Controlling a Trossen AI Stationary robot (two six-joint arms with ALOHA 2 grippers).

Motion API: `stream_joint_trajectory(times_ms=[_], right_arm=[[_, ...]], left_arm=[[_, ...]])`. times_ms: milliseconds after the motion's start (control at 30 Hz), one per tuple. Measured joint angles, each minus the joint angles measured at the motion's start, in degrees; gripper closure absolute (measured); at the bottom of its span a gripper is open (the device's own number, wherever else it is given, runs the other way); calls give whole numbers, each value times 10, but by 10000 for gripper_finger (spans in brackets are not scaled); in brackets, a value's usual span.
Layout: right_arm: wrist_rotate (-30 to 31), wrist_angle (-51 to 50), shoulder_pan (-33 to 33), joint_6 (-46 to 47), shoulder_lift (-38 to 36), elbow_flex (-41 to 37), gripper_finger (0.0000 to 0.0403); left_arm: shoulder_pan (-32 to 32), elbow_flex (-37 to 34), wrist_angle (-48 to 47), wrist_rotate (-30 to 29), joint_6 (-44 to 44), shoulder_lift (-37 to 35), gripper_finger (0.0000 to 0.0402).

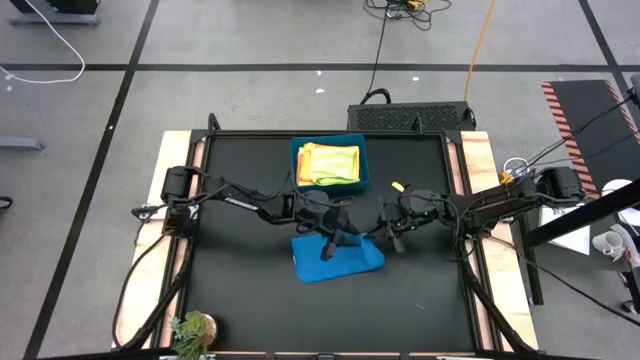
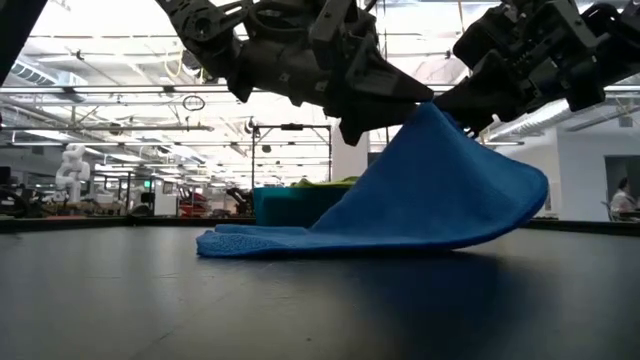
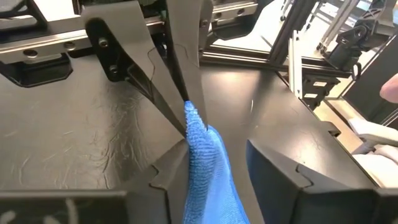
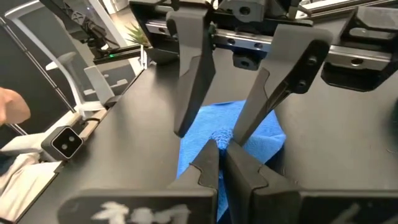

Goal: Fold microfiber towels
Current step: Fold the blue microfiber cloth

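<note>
A bright blue microfiber towel point(image 1: 335, 260) lies at the table's middle, with one part drawn up into a peak point(image 2: 430, 112). My right gripper point(image 1: 384, 237) is shut on that peak; it also shows in its own wrist view point(image 4: 222, 155). My left gripper point(image 1: 330, 246) is open right beside it. Its two fingers point(image 4: 189, 93) stand on either side of the raised cloth, which runs between them point(image 3: 208, 168). I cannot tell whether they touch it. Other towels, yellow, orange and lime green point(image 1: 330, 163), lie in the teal bin. My right gripper pinches the bunched tip of the towel's raised part point(image 4: 221, 137) between its two fingers, at their free ends. The fingers slant down from the table's right side. The towel hangs below them like a tent, its left part point(image 2: 260, 240) flat on the table.
A teal bin point(image 1: 296, 160) stands at the far middle of the table. A small plant point(image 1: 192, 330) sits at the near left corner and a small yellow thing point(image 1: 398, 186) right of the bin. A person's hand point(image 4: 12, 106) shows beyond the table's near edge.
</note>
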Motion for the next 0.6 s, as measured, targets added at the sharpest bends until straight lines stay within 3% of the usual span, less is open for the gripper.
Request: stream_joint_trajectory(times_ms=[400, 600], right_arm=[[-1, 14, 0, 0, 0, 0, 403], [0, 29, -1, 0, 0, 0, 396]], left_arm=[[1, 0, 2, -6, 9, 0, 318], [-1, 0, 4, -28, 88, 0, 390]])
